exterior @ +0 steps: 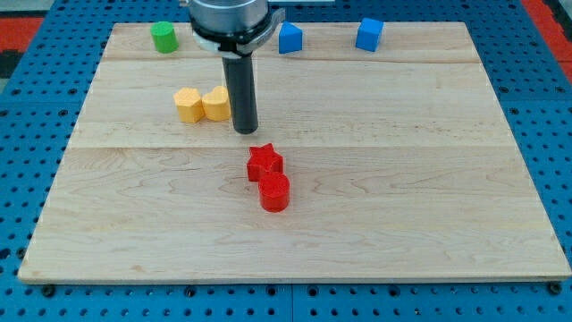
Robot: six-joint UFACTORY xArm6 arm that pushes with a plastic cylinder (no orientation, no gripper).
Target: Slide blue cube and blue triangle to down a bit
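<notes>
The blue cube (369,34) sits near the view's top edge, right of centre. The blue triangle (290,38) sits to its left, close beside the arm's mount. My tip (246,131) rests on the board well below and left of both blue blocks, just right of the yellow blocks and above the red star.
Two yellow blocks (203,104) lie side by side left of my tip. A red star (264,163) and a red cylinder (274,192) sit together near the board's middle. A green cylinder (164,38) stands at the top left. The wooden board (429,206) lies on a blue pegboard.
</notes>
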